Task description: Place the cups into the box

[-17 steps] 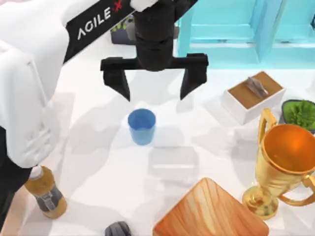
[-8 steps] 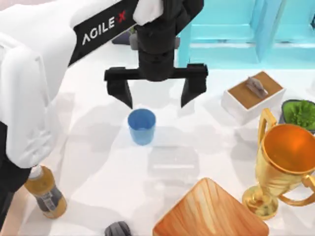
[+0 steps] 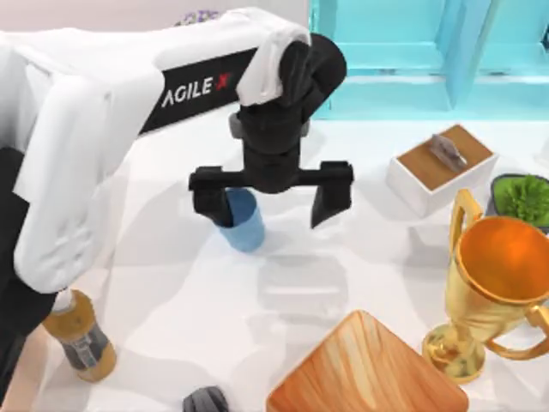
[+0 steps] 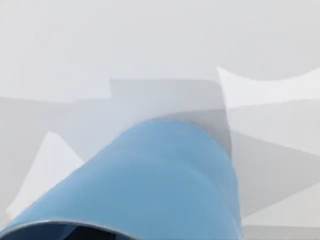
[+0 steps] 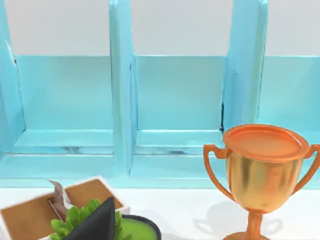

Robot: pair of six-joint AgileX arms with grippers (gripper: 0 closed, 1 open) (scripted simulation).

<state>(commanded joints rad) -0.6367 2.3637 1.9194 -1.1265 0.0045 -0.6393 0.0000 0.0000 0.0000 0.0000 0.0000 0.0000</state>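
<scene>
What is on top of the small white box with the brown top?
A small grey object lies on the white box, on its brown top; what it is cannot be told. Whatever is inside the box is hidden.

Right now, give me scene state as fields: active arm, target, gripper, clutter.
active arm: left gripper, fingers spread, low over the table
target: plain blue tumbler cup, upright, under the gripper's left finger, not between the fingers
grasp: none yet
wrist check: tumbler close below the left wrist camera
clutter: gold trophy cup, small white box with brown top, green plant, amber bottle
</scene>
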